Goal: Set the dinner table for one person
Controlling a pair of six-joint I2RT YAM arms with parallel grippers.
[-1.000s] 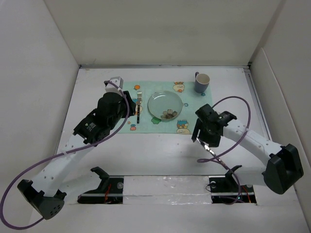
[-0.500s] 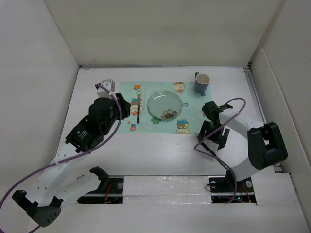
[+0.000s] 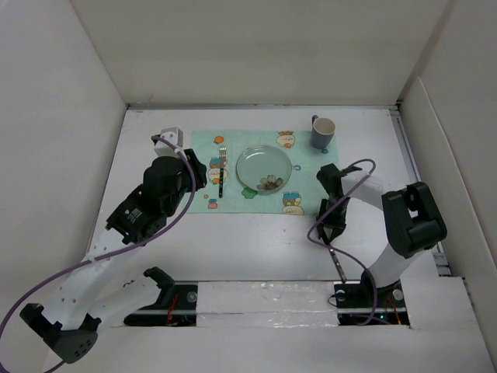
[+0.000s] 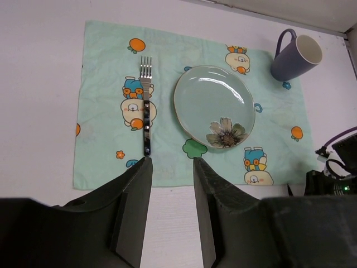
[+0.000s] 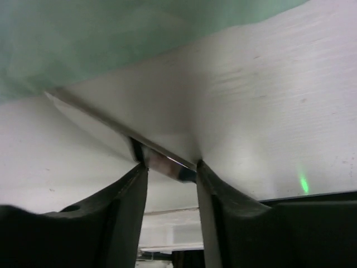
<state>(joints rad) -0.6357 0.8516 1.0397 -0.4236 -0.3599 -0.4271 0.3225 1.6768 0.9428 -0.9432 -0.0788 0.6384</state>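
On the white dinner table (image 3: 233,245) a mint-green placemat (image 3: 203,140) carries a fork (image 3: 221,167) (image 4: 146,111) and a glass plate (image 3: 265,167) (image 4: 215,106). A purple mug (image 3: 322,132) (image 4: 295,56) stands at the mat's far right corner. A knife (image 3: 335,259) (image 5: 95,117) lies flat on the table off the mat's near right corner. My right gripper (image 3: 329,224) (image 5: 169,166) is pressed down over the knife, both fingertips touching it. My left gripper (image 3: 200,167) (image 4: 170,162) hovers open and empty just short of the fork's handle.
A small white block (image 3: 169,134) sits left of the mat, part of the left arm. White walls close in the table on three sides. The right arm's purple cable (image 3: 314,229) loops low beside the knife.
The right arm has folded back, its gripper has come down onto the knife and its jaws have narrowed from wide open. The left arm drew back a little from the fork, then stayed still.
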